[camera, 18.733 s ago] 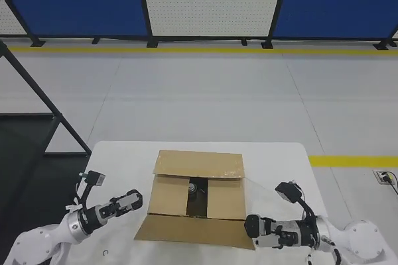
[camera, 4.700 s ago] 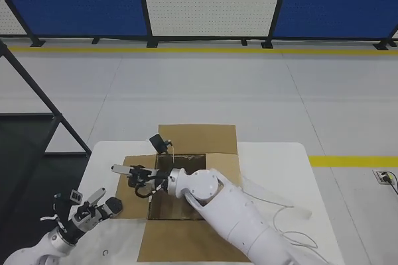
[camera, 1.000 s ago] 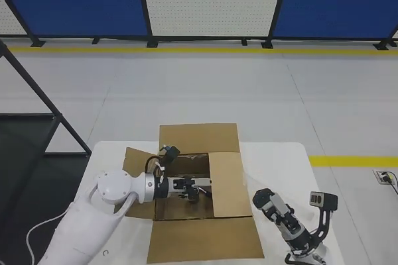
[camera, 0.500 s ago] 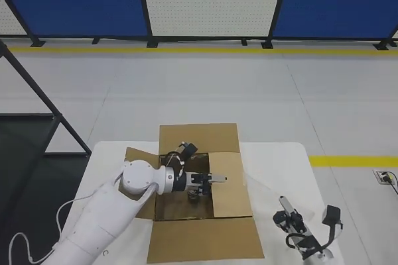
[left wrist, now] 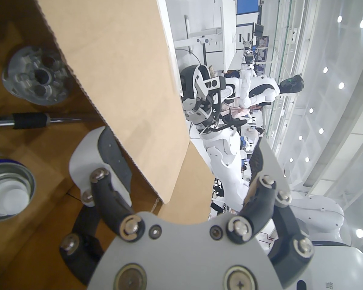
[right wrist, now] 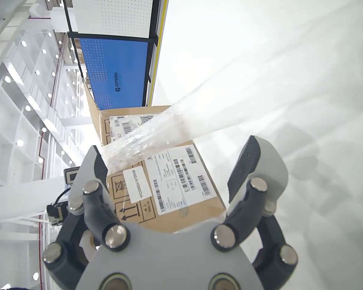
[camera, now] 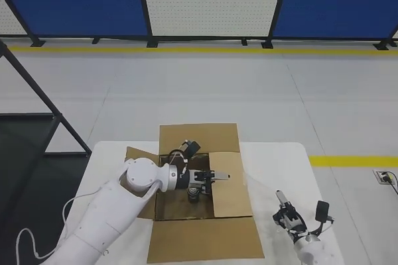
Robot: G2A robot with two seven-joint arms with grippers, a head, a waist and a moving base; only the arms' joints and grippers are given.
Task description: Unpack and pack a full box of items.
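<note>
Item 1, left gripper (left wrist: pixel 184 152). I log its jaws as wide apart, with nothing gripped. They straddle the free edge of the right flap (left wrist: pixel 109 46) of the box (camera: pixel 199 138): one finger (left wrist: pixel 112 155) sits inside the box and the other outside the flap. I cannot tell whether either pad touches the cardboard.

Item 2, box contents near that inner finger:
- A metal hub (left wrist: pixel 36 75) with a round bore and smaller holes, lying face up on the box floor.
- A rod (left wrist: pixel 30 120) with a black sleeve, lying flat just beside the hub.
- A can (left wrist: pixel 6 187) with a white cap, standing upright next to the rod.

Item 3, right gripper (right wrist: pixel 172 164). Its jaws are also spread wide and carry nothing between them. A clear strip (right wrist: pixel 199 107) of plastic film runs from the box side up to one fingertip. I cannot tell whether it clings to that pad. The gripper points at the labelled right wall of the box from well apart, low over the worktop (camera: pixel 278 159) near its front right corner.

Item 4, the box itself. It is brown cardboard with three flaps open and the right one still folded in, and it stands in the middle of the worktop. The far flap reaches past the far edge. The near flap lies flat toward the front edge.
</note>
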